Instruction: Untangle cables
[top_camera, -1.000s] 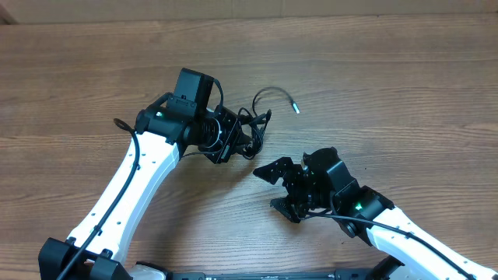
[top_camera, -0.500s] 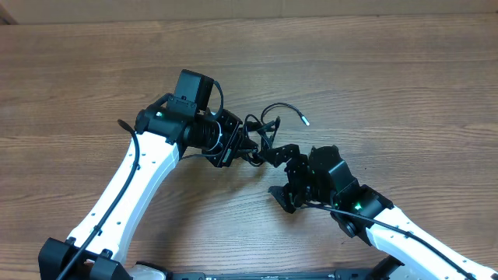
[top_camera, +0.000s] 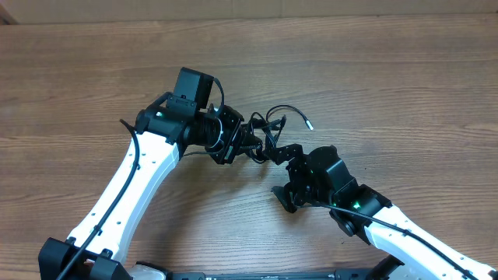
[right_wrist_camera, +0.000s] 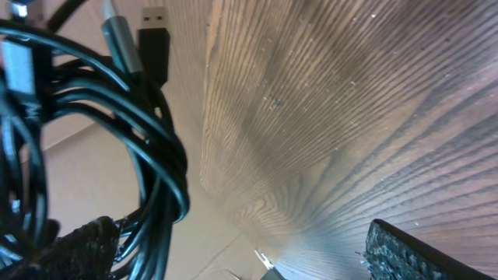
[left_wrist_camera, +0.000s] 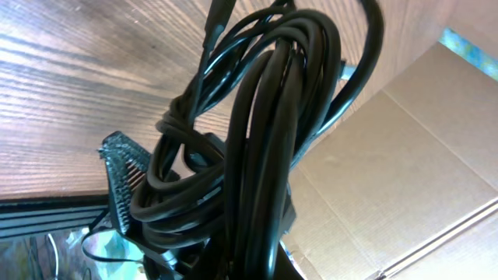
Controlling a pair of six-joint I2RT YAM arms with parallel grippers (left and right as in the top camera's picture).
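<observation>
The cables (top_camera: 263,134) are a knotted black bundle hanging from my left gripper (top_camera: 247,143), which is shut on them just above the table's middle. One free end with a small plug (top_camera: 308,123) curls off to the right. In the left wrist view the looped cables (left_wrist_camera: 257,132) fill the centre and hide the jaws. My right gripper (top_camera: 282,174) stands wide open just right of the bundle, its upper finger (top_camera: 285,152) touching the loops. In the right wrist view the cables (right_wrist_camera: 124,124) and a USB plug (right_wrist_camera: 156,35) lie against the left finger (right_wrist_camera: 78,241); the right finger (right_wrist_camera: 420,253) stands apart.
The wooden table (top_camera: 405,85) runs under both arms. A cardboard wall (top_camera: 233,8) lines the far edge. My left arm (top_camera: 140,179) reaches in from the lower left and my right arm (top_camera: 405,233) from the lower right.
My right gripper has moved toward the far edge until its upper finger reaches the bundle. The left gripper has shifted slightly right with the cables, and the free plug end has swung right.
</observation>
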